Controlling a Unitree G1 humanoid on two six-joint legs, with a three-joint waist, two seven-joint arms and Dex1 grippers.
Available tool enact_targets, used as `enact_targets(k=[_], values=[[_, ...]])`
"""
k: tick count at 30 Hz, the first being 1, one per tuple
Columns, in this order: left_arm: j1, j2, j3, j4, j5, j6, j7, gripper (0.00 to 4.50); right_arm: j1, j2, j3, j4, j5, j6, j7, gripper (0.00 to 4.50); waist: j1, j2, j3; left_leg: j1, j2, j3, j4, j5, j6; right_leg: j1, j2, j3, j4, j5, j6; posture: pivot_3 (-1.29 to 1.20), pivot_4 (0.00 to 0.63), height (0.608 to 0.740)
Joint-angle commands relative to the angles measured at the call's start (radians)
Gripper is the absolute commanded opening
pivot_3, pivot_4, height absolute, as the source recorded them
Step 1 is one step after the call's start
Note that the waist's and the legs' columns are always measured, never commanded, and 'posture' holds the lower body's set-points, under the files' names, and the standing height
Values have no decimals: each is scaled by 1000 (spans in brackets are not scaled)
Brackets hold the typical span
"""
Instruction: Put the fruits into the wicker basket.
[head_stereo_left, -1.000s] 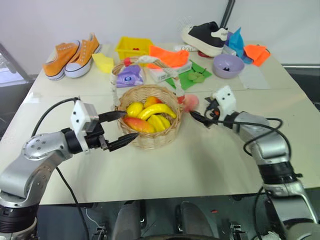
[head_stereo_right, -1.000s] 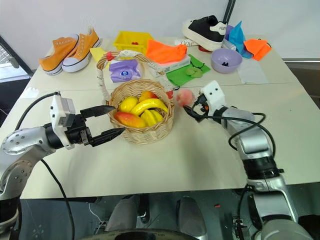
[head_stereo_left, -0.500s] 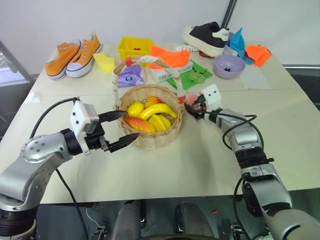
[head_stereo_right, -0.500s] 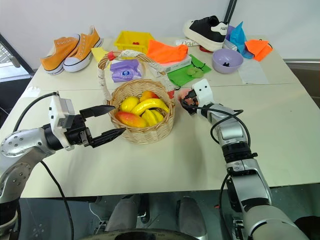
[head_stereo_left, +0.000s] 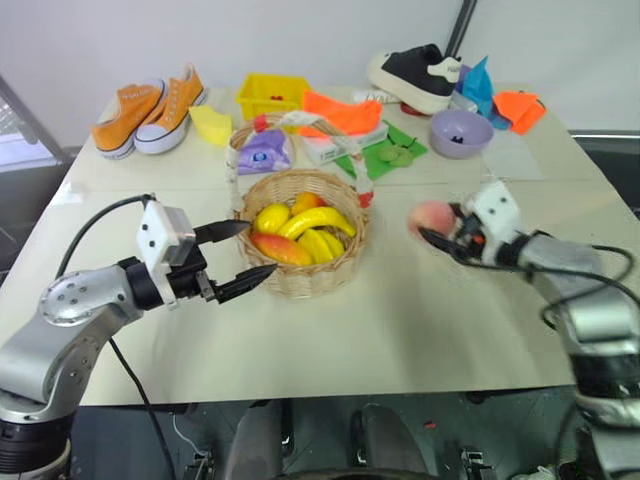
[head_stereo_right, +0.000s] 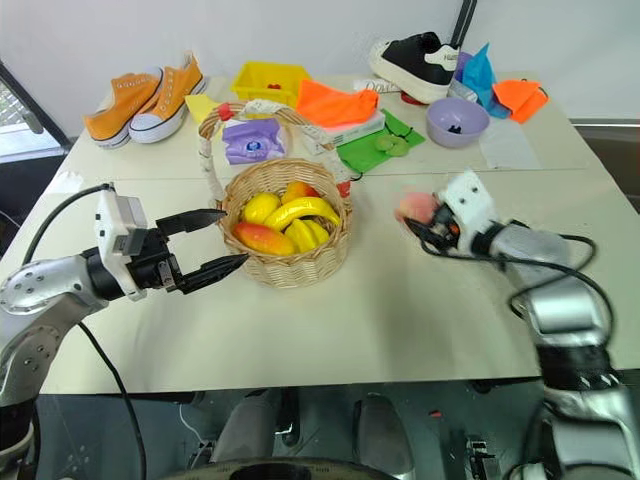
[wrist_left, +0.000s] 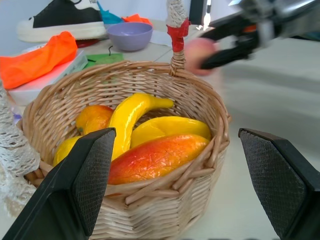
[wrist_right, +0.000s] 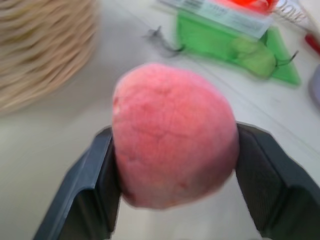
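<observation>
Round, fuzzy-looking pink peach (wrist_right: 175, 135) clamped between the right gripper (head_stereo_left: 437, 226) fingers, now carried clear to the right of the woven wicker basket (head_stereo_left: 300, 280), no longer beside its rim. Inside: smooth curved banana (wrist_left: 131, 118) and glossy oval mango (wrist_left: 157, 156). Left gripper (head_stereo_left: 246, 257) spread wide at the basket's near-left side, unmoved.

Bare table (head_stereo_left: 400, 310) fills the lower centre; the wicker basket (head_stereo_left: 300, 275) and its arched handle (head_stereo_left: 232, 175) block centre-left.

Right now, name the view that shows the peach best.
The right wrist view: the peach is close up, clamped between the right hand's fingers. Both eye views show it small and blurred beside the basket; the left wrist view shows it partly behind the right hand's fingers.
</observation>
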Motion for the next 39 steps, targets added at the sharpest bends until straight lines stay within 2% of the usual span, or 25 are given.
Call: enact_targets(k=[1,3,7,10,14,16,18,22,26,28,30,32,35,39], values=[[-19,8,21,37,16,-38,-21,4240,46,-54,-66,-277,226,108,119,2626,-6,0,0,0,1,0,0,0,0,0,0,0,0,0,0,0,150,733],[-26,6,19,59,25,-48,-28,4240,15,-34,-45,-336,274,146,87,2626,-7,0,0,1,3,0,0,0,0,0,2,0,0,0,0,0,150,733],[-24,4,23,102,46,-71,-38,4240,-209,166,110,-384,298,249,-119,2626,-4,0,0,0,3,0,1,0,-1,-1,1,0,0,0,-3,0,150,733],[-10,4,38,109,52,-78,-37,4240,-345,300,229,-344,231,301,-246,2626,1,0,0,-2,3,0,1,0,-1,-4,1,0,0,-1,-4,0,150,733],[12,3,55,95,50,-79,-29,4240,-433,391,351,-253,146,322,-322,2626,4,-1,0,-5,1,0,0,0,-2,-10,-1,0,0,-1,-4,0,150,733],[21,1,57,85,48,-78,-24,4240,-447,411,381,-228,112,317,-345,3652,3,-1,0,-5,0,0,0,0,-1,-10,-3,0,0,-1,-4,0,150,733],[35,-4,63,68,44,-75,-14,4240,-449,411,398,-233,78,296,-356,4444,1,-1,0,-5,-1,0,0,0,-1,-9,-3,0,0,-1,-4,0,150,733],[52,-7,71,47,37,-69,-4,4240,-404,351,351,-312,88,247,-294,4444,2,-1,0,-5,-1,0,-1,0,-1,-7,-3,0,0,0,-2,0,150,733],[46,-5,66,38,26,-62,-5,4240,-296,251,119,-379,327,315,-150,4444,4,-1,0,-4,-1,0,-1,0,-1,-5,-3,0,0,0,-2,0,150,733],[38,-6,58,36,23,-60,-4,4240,-245,197,52,-386,371,310,-110,4444,2,-1,0,-4,-1,0,-1,0,0,-4,-3,0,-1,0,-2,0,150,733],[31,-7,52,36,21,-59,-3,4240,-213,161,20,-379,388,309,-101,4444,1,-1,0,-2,-1,0,-1,0,0,-2,-3,0,-1,0,-3,0,150,733],[16,-13,40,35,19,-59,-2,4240,-201,142,31,-333,316,284,-147,4444,-4,-1,0,-2,0,0,-1,0,0,-3,-3,0,-1,-1,-4,0,150,733],[-18,-35,16,37,19,-64,8,4240,-226,187,83,-215,178,230,-269,4444,-3,-1,0,-1,0,0,-1,0,0,-3,-2,0,-1,-1,-4,0,150,733],[-55,-56,1,57,35,-73,18,4240,-248,340,114,-126,162,164,-331,4444,-1,-1,0,-2,0,1,-1,0,0,-3,-2,0,-1,0,-2,0,150,733]])
